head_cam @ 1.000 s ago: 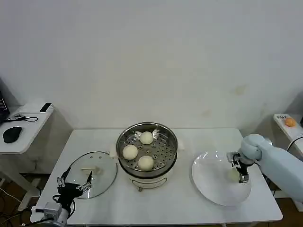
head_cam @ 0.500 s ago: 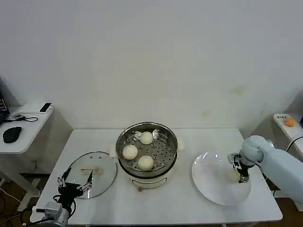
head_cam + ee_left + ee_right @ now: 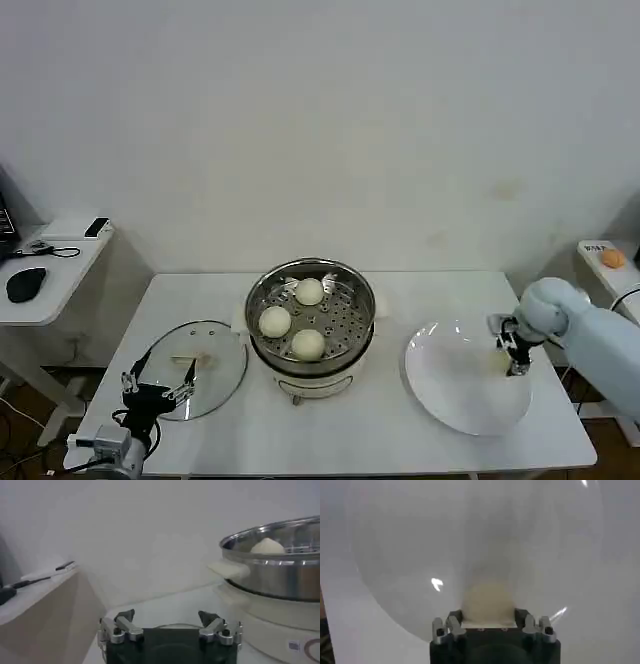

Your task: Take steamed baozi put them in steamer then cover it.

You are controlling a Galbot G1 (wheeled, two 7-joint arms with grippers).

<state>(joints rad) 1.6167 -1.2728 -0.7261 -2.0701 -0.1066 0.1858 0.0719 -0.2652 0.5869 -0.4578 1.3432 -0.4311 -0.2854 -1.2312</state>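
Observation:
Three steamed baozi (image 3: 309,291) (image 3: 275,321) (image 3: 307,344) lie in the shiny steamer (image 3: 258,300) at the table's middle; in the left wrist view one baozi (image 3: 267,546) peeks over the steamer's rim (image 3: 280,575). Another baozi (image 3: 487,602) sits between the fingers of my right gripper (image 3: 489,619), which is shut on it over the right part of the white plate (image 3: 450,385). In the head view that gripper (image 3: 510,356) hangs low above the plate. The glass cover (image 3: 205,372) lies flat left of the steamer. My left gripper (image 3: 157,388) (image 3: 167,622) stands open at the cover's near edge, holding nothing.
A side table (image 3: 50,290) with a mouse and a phone stands to the left of the white table. A shelf with an orange object (image 3: 612,258) is at the far right. The white table's front edge (image 3: 330,466) runs close below cover and plate.
My right gripper has shifted a little to the right over the plate with the baozi between its fingers. The left gripper, the cover and the steamer have stayed put.

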